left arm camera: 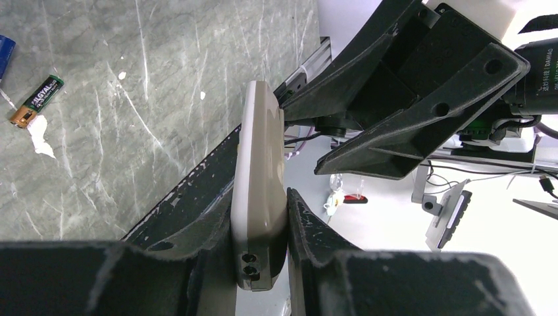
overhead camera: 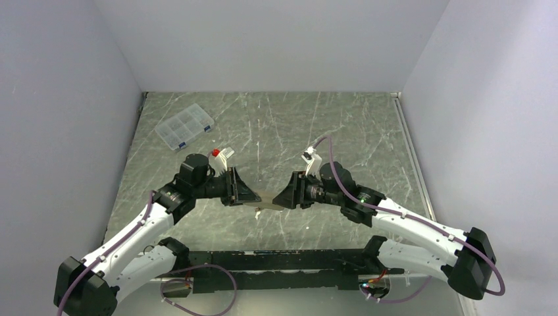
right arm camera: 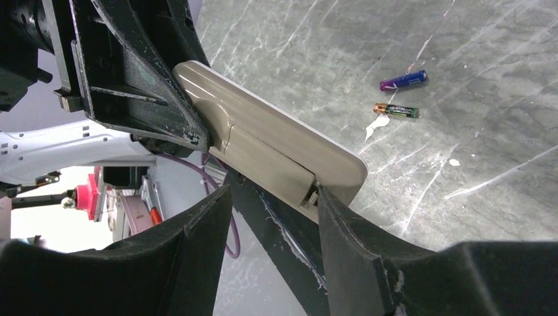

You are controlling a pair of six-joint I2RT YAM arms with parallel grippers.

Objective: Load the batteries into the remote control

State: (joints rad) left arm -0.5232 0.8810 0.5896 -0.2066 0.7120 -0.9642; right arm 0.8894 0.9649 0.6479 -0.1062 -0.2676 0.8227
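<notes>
The remote control (left arm camera: 258,191) is held off the table with its plain beige-grey back showing. My left gripper (left arm camera: 260,197) is shut on one end of it. In the right wrist view the remote (right arm camera: 263,135) shows its battery cover seam. My right gripper (right arm camera: 273,194) is partly shut, with its right fingertip (right arm camera: 324,197) against the cover's end and its left finger apart. In the top view both grippers, left (overhead camera: 253,197) and right (overhead camera: 279,199), meet at the remote (overhead camera: 266,205). Two batteries lie on the table: a blue-purple one (right arm camera: 403,80) and a dark one with a coppery end (right arm camera: 397,110), which also shows in the left wrist view (left arm camera: 36,100).
A clear compartmented plastic box (overhead camera: 185,126) sits at the back left of the marbled table (overhead camera: 342,131). A small white scrap (right arm camera: 376,126) lies beside the batteries. White walls enclose the table on three sides.
</notes>
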